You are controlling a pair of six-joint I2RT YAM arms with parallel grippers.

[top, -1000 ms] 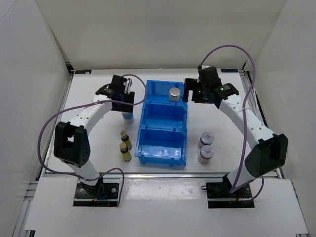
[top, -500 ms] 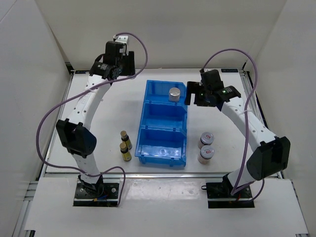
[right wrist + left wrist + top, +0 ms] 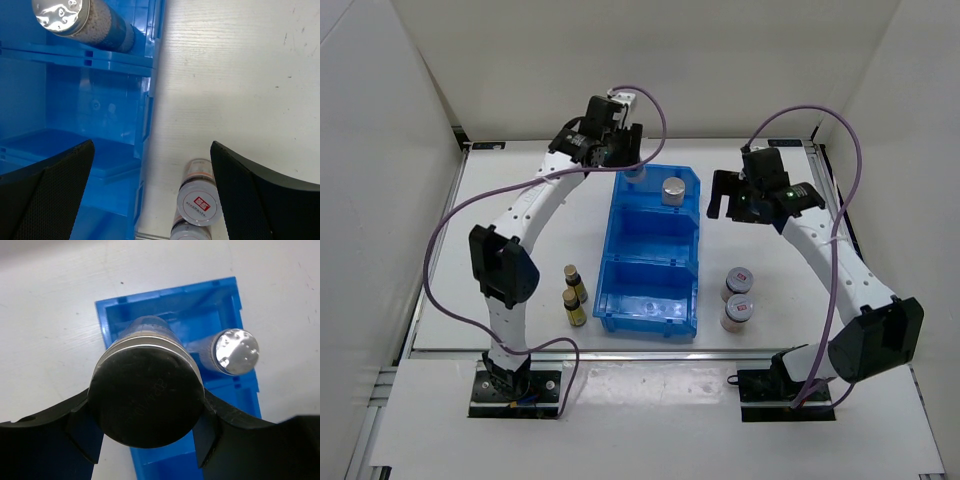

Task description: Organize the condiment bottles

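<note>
My left gripper point(image 3: 632, 150) is shut on a silver-topped cylinder point(image 3: 146, 393) and holds it above the far compartment of the blue bin point(image 3: 625, 215). The second silver-topped cylinder point(image 3: 673, 190) stands in that far compartment, also in the left wrist view point(image 3: 234, 351) and the right wrist view point(image 3: 65, 14). My right gripper point(image 3: 722, 195) is open and empty, just right of the bin's far end. Two white jars with red-marked lids point(image 3: 738, 281) point(image 3: 737, 312) stand right of the bin; both show in the right wrist view point(image 3: 198, 204). Two amber bottles point(image 3: 573, 277) point(image 3: 574, 305) stand left of the bin.
The blue bin point(image 3: 150, 105) has three compartments in a row; the middle and near ones hold no bottles. White walls enclose the table on three sides. The table's near edge point(image 3: 650, 352) lies just past the bin's front.
My left arm lifted the cylinder from the table left of the bin, swung it up and right to above the bin's far compartment. My right gripper drew back to the right.
</note>
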